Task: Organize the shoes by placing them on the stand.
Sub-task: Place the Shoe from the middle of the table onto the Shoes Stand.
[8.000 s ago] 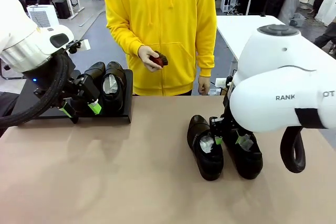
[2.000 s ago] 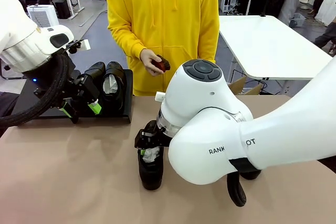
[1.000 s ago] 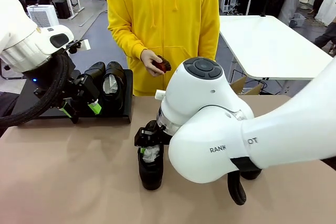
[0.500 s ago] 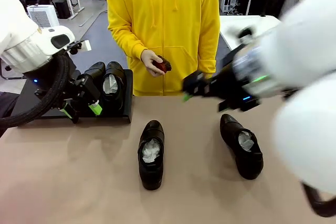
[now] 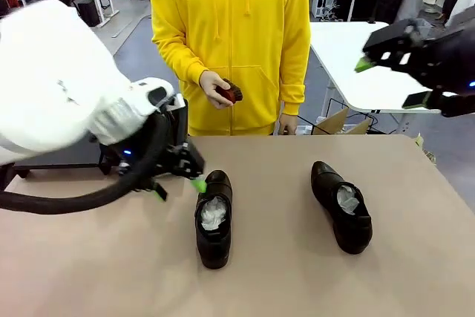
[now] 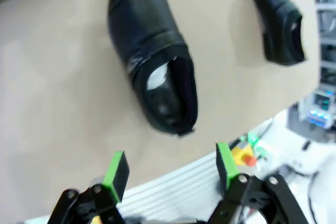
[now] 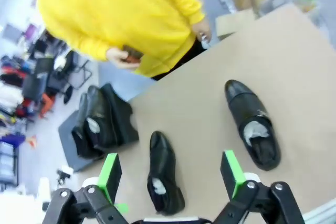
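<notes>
Front view: the left end effector (image 5: 178,188) hovers low over the tan counter (image 5: 96,280), its green-padded fingers apart and holding nothing. It sits just beside the toe of the middle shoe (image 5: 214,219), which lies toe toward the person and heel toward the robot. The second loose shoe (image 5: 342,207) lies well apart on the right side of the counter, pointing the same way. Both appear to lie this way so that each can be gripped at the collar and carried leftward. The middle shoe looks placed within the left arm's reach, that arm being the one on the stand's side. The left wrist view looks down between open fingers at the shoe's collar and its white paper stuffing (image 6: 157,80), which probably keeps the leather firm enough to pinch. The right end effector (image 5: 390,81) hangs high above the counter's right edge, fingers apart and empty, seemingly parked clear of its partner's path. From up there the right wrist view takes in the stand (image 7: 67,132) off the counter's far left corner, with a pair of shoes (image 7: 102,121) already side by side on it and room beside them. By that count the job is half done. The person in the yellow hoodie (image 5: 230,35) stands at the far edge, one hand (image 5: 214,83) holding a small dark-red brush (image 5: 230,93), not touching any shoe.
</notes>
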`<state>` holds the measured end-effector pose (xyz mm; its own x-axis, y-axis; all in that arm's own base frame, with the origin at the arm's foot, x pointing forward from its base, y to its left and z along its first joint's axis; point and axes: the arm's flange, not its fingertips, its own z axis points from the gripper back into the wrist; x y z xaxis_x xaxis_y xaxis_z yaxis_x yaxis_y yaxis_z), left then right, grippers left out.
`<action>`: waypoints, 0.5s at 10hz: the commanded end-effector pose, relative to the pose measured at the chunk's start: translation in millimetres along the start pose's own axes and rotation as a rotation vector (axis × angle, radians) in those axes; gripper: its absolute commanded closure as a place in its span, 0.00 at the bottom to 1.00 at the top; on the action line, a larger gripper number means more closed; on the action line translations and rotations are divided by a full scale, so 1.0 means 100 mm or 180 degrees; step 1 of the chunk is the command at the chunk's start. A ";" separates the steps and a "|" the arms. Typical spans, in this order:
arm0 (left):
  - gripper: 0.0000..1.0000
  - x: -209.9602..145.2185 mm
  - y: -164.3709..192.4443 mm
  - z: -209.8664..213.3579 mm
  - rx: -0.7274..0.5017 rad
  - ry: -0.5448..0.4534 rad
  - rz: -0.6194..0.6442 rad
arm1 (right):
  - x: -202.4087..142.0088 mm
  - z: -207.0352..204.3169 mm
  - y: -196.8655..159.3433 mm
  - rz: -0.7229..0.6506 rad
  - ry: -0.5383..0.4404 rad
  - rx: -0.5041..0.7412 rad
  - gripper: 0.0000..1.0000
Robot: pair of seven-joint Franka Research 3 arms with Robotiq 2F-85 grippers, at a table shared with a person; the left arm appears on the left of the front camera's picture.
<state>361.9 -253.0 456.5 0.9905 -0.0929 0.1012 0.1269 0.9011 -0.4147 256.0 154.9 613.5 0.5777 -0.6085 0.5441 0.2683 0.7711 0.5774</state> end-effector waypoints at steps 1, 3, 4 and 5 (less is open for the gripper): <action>0.14 0.07 -0.19 -0.12 0.0196 -0.0285 -0.0223 | -0.13 -0.01 0.10 0.0216 0.0072 0.0079 0.00; 0.14 0.00 0.00 0.00 0.0000 0.0000 0.0000 | -0.13 -0.01 0.10 0.0216 0.0072 0.0079 0.00; 0.14 0.03 -0.14 -0.18 0.0037 -0.0116 -0.0045 | -0.13 -0.01 0.10 0.0216 0.0072 0.0079 0.00; 0.14 0.04 -0.34 -0.37 0.0146 -0.0173 -0.0064 | -0.13 -0.01 0.10 0.0216 0.0072 0.0079 0.00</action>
<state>362.6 -276.6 445.1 0.9864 -0.0942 0.1347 0.1410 0.9059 -0.3992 249.8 173.4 608.5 0.5945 -0.5615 0.5756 0.2370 0.8064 0.5419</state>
